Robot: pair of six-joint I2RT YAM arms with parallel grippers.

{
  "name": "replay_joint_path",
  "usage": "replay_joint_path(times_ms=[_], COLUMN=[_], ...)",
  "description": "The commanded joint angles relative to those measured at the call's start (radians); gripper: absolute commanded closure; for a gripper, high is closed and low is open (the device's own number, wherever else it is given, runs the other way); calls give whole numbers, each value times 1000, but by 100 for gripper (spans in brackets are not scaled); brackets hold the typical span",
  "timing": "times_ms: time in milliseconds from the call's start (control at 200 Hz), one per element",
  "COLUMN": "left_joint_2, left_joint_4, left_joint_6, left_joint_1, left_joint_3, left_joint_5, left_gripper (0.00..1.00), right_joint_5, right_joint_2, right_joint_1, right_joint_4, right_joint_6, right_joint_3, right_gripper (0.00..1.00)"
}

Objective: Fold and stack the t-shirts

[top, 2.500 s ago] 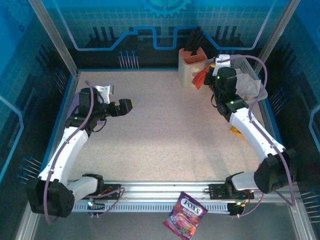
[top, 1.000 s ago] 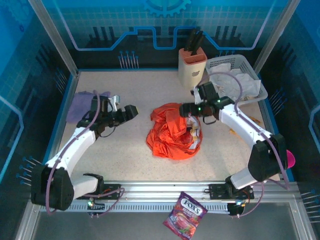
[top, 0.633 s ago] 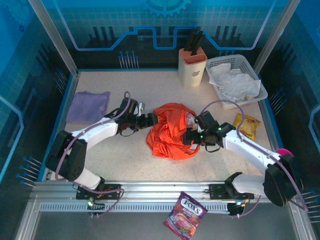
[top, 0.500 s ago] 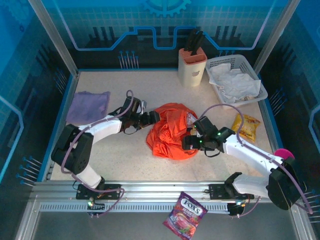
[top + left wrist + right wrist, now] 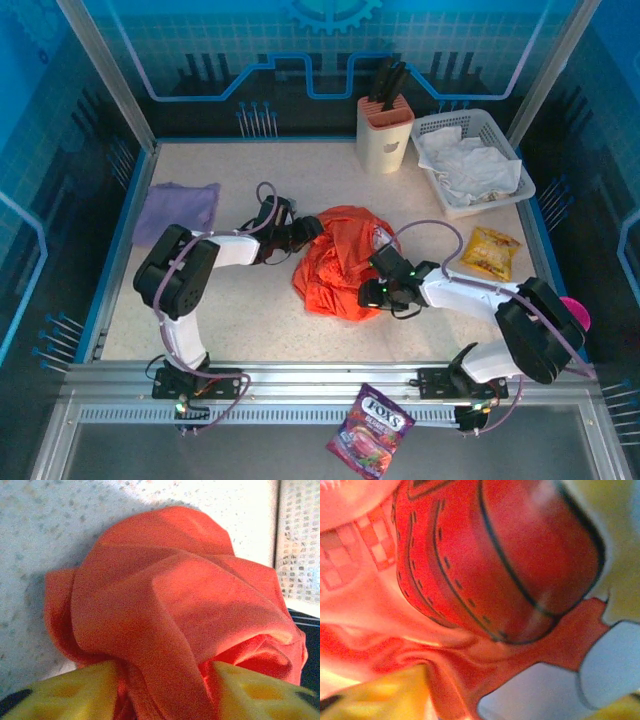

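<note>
The orange-red t-shirt (image 5: pixel 340 260) lies crumpled in the middle of the table. My left gripper (image 5: pixel 311 231) is at its upper left edge. In the left wrist view a thick fold of the orange-red t-shirt (image 5: pixel 165 600) lies between the yellow fingers (image 5: pixel 75 690) of the left gripper (image 5: pixel 165 685). My right gripper (image 5: pixel 369 292) lies low at the shirt's right edge. The right wrist view shows printed cloth (image 5: pixel 495 560) bunched against a yellow finger (image 5: pixel 380 695) of the right gripper (image 5: pixel 500 702). The lavender t-shirt (image 5: pixel 178 210) lies flat at the far left.
A beige knife block (image 5: pixel 385 135) stands at the back. Beside it is a white basket (image 5: pixel 517 160) holding pale cloths. A yellow snack bag (image 5: pixel 490 252) lies behind the right arm. A candy bag (image 5: pixel 370 432) rests past the front rail.
Over the last second both grippers came down onto the orange-red t-shirt from either side, and their jaws are now closing onto cloth. The lavender t-shirt stayed where it was.
</note>
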Motion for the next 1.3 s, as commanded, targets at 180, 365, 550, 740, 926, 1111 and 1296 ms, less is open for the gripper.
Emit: replay_joint_path(times_ms=[180, 365, 550, 740, 926, 1111, 1296], left_joint_2=[-29, -201, -342, -296, -236, -285, -263], left_joint_4=[8, -305, -697, -836, -814, -661, -594], left_joint_6=[43, 202, 372, 480, 407, 274, 245], left_joint_1=[27, 123, 269, 396, 431, 409, 273], left_joint_3=[118, 209, 333, 425, 400, 235, 126], left_joint_5=[-36, 44, 114, 92, 114, 226, 181], left_gripper=[88, 100, 100, 72, 35, 35, 37], right_joint_5=[70, -27, -11, 72, 10, -119, -104], right_joint_2=[-157, -219, -111, 28, -7, -25, 90], right_joint_1=[-93, -294, -423, -440, -410, -317, -214], right_joint_4=[-140, -247, -390, -433, -394, -260, -104], right_joint_6=[-126, -294, -431, -439, -415, -343, -176], right_joint_3=[98, 244, 479, 599, 536, 374, 300], right_gripper=[87, 99, 93, 50, 9, 12, 20])
